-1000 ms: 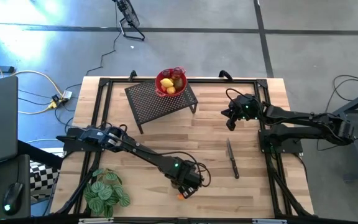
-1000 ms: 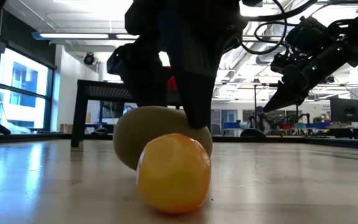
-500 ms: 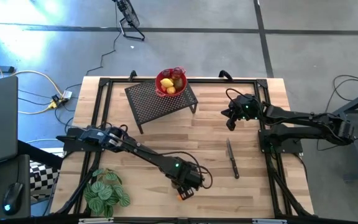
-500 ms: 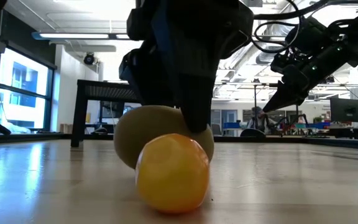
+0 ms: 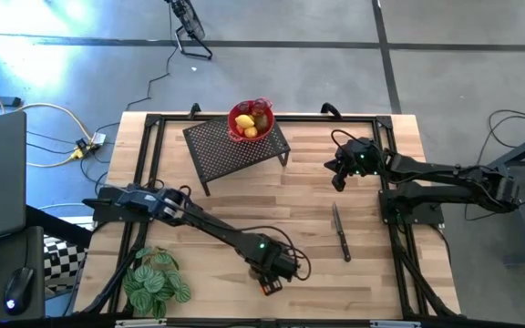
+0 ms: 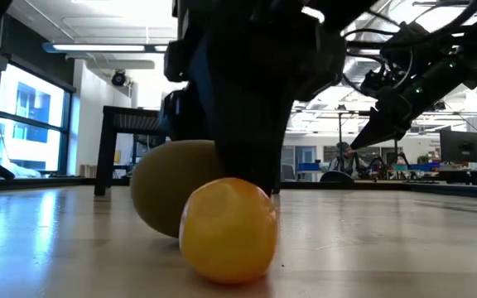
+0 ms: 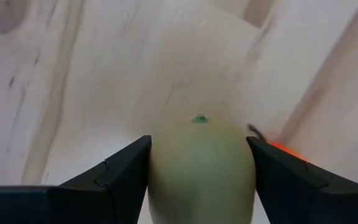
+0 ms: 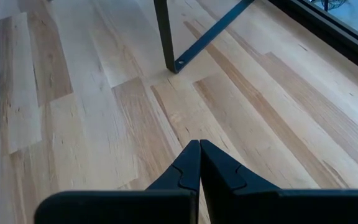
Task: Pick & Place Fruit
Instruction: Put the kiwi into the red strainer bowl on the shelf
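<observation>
An olive-green oval fruit [image 7: 201, 171] lies on the table near its near edge, and in the low view [image 6: 168, 190] it sits behind a small orange fruit [image 6: 226, 230]. The orange fruit [image 5: 267, 289] rests on the table right beside it. My left gripper [image 5: 267, 275] stands over the green fruit with one finger on each side [image 7: 199, 140]. My right gripper [image 5: 338, 180] hangs shut above the table's far right part [image 8: 199, 155]. More fruit, yellow and green pieces, lies in the red mesh bowl [image 5: 251, 120]. My left gripper has the olive-green fruit between its two part-open fingers, not yet gripped, one on each long side [image 7: 154, 168]. The fingers [image 7: 120, 180] come from above, pointing down. The fruit's underside rests on the table.
The red mesh bowl stands on a black perforated stand [image 5: 235, 148] at the far middle. A knife [image 5: 340, 232] lies right of centre. A green leafy plant [image 5: 156, 278] sits at the near left corner. Bare wood lies between the stand and the left gripper.
My left gripper has come lower over the olive-green fruit and edged toward the table's near edge. In the low view the green fruit has shifted a little toward the table's left behind the orange one, which stayed put. My right arm kept still.
</observation>
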